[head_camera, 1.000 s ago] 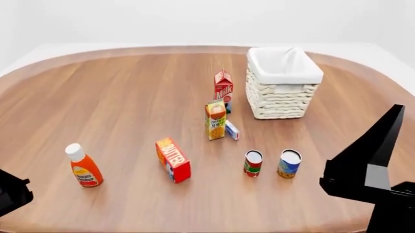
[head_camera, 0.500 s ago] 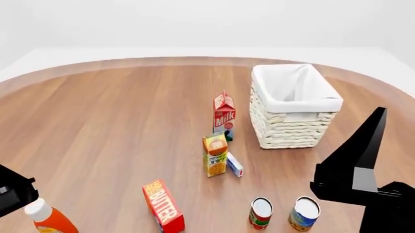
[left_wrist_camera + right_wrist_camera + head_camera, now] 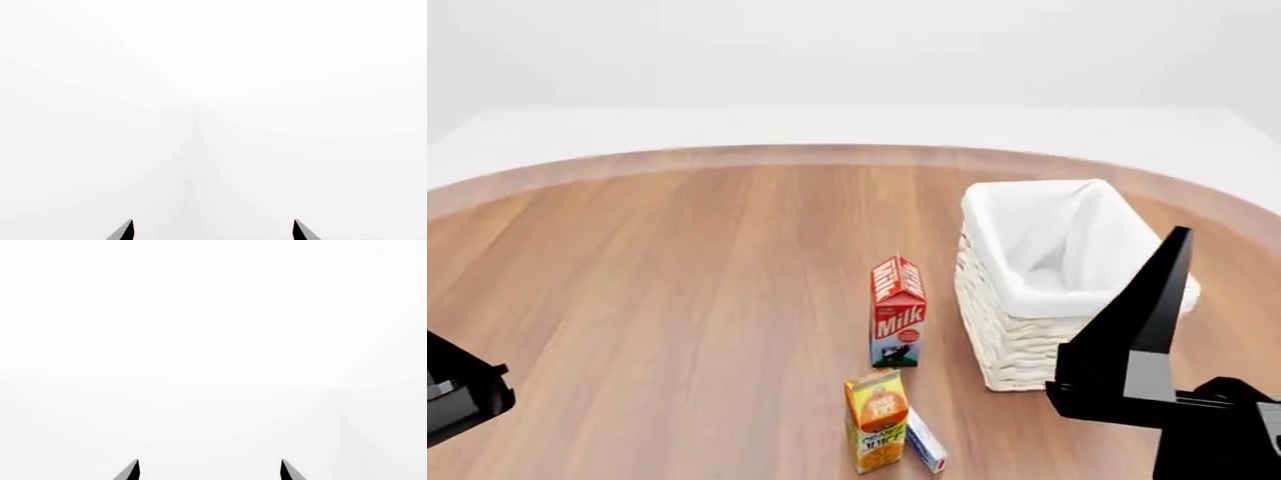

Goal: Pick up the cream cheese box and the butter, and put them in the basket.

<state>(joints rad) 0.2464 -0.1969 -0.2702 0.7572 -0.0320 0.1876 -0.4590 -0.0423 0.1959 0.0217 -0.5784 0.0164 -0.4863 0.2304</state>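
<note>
The white woven basket (image 3: 1034, 330) with a white liner stands on the wooden table at the right. The small blue-and-white cream cheese box (image 3: 926, 441) lies next to the orange juice carton (image 3: 877, 421) at the bottom edge of the head view. The butter is out of view. My right gripper (image 3: 1154, 330) is raised in front of the basket's right side. My left gripper (image 3: 461, 395) shows only as a black part at the left edge. Both wrist views show blank white, with the left fingertips (image 3: 127, 231) and right fingertips (image 3: 132, 471) wide apart and empty.
A red-and-white milk carton (image 3: 896, 312) stands upright left of the basket, behind the orange juice carton. The round brown table (image 3: 667, 280) stretches left and back to its curved far edge.
The head view has tilted up and moved forward: the butter, ketchup bottle and both cans have slid out of the bottom of the view, and the basket and cartons appear lower and nearer.
</note>
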